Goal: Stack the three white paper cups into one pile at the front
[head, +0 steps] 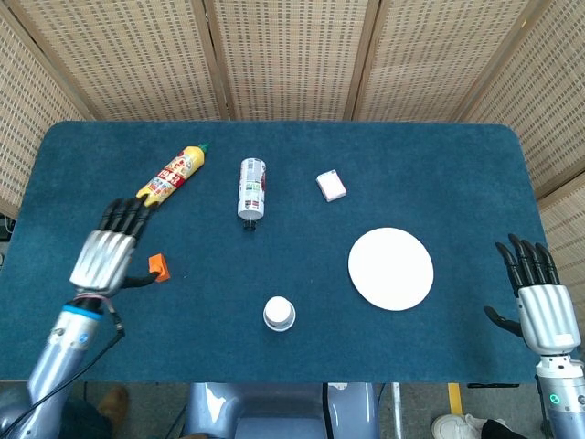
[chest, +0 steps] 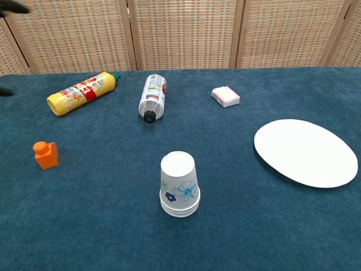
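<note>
Pile of white floral paper cups sits upside down, nested, near the front table edge, left of the round white plate; cup count unreadable. Left hand empty, fingers spread, beside the orange block. Right hand empty, fingers splayed, partly cut off.

left hand: ribbed silver-grey metal back, black fingers
left wrist: blue ring, thin black cable looping beside it
left forearm: smooth grey-silver shell
right hand: same silver back, black fingers
right forearm: grey, small green dot marking
</note>
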